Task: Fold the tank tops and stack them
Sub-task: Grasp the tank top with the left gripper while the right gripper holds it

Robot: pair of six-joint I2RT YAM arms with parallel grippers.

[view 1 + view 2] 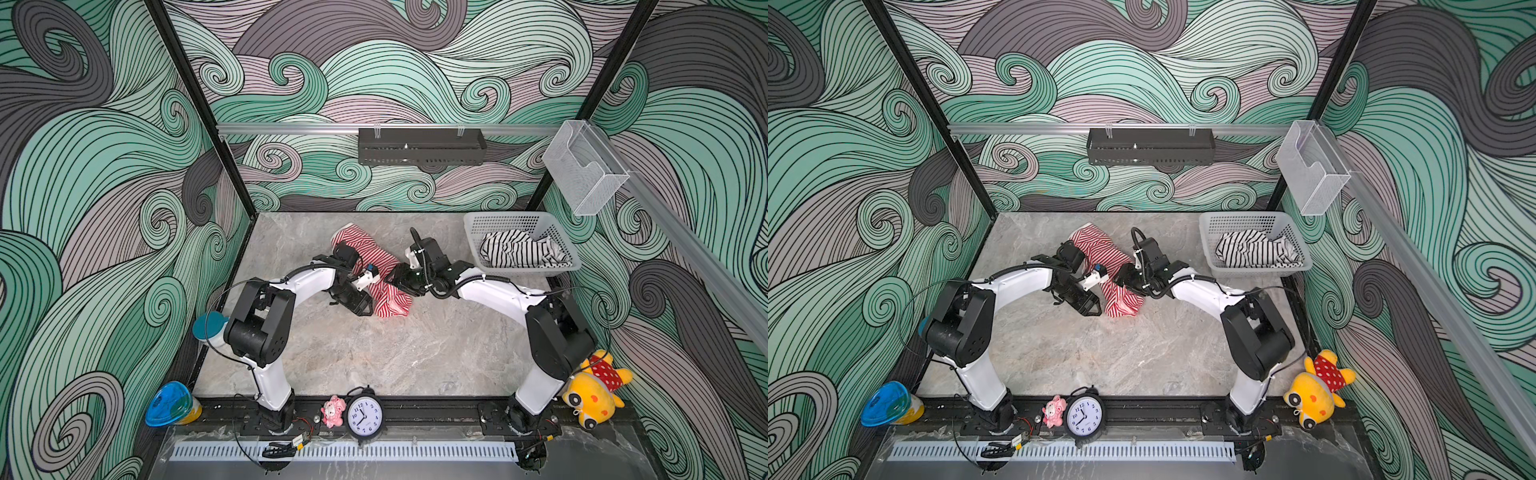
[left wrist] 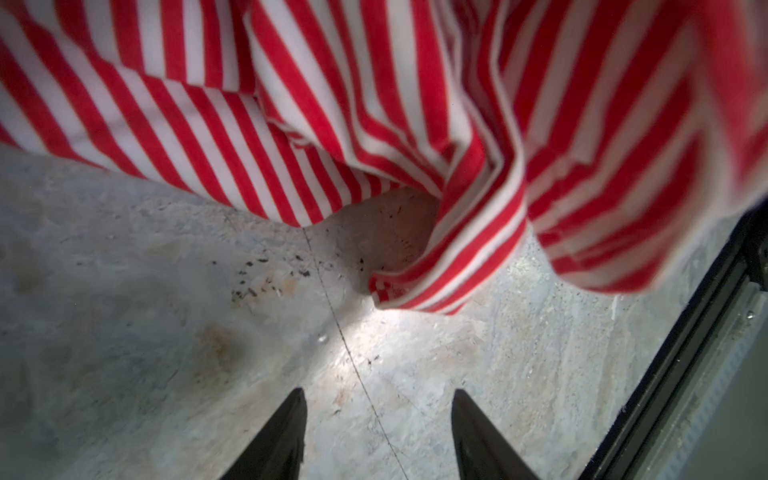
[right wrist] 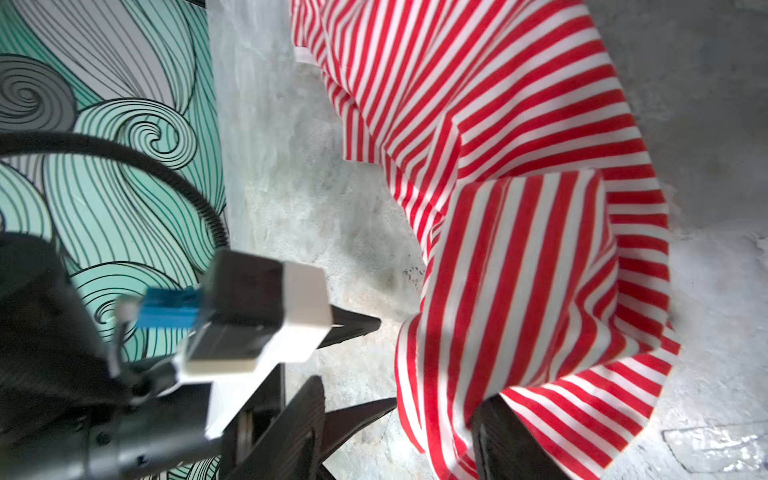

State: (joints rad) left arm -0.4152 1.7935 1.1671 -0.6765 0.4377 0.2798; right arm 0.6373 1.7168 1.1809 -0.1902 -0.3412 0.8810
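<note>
The red-and-white striped cotton tank top is seen crumpled in a loose heap at the centre of the grey marble-patterned tabletop in both top views, with no neat fold to be made out. The black-and-white striped tank top is bunched inside the white perforated plastic basket at the upper right of the table. The task is therefore judged to be near its start: nothing is folded, nothing is stacked, and both garments remain to be spread, folded and piled. The left gripper is held just beside the red cloth, its jaws spread and empty over bare table. The right gripper is also spread; cloth is draped over one finger but is not pinched. The middle of the red garment is covered by both arms in the top views, its straps cannot be picked out, and its edges are blurred in the wrist views.
</note>
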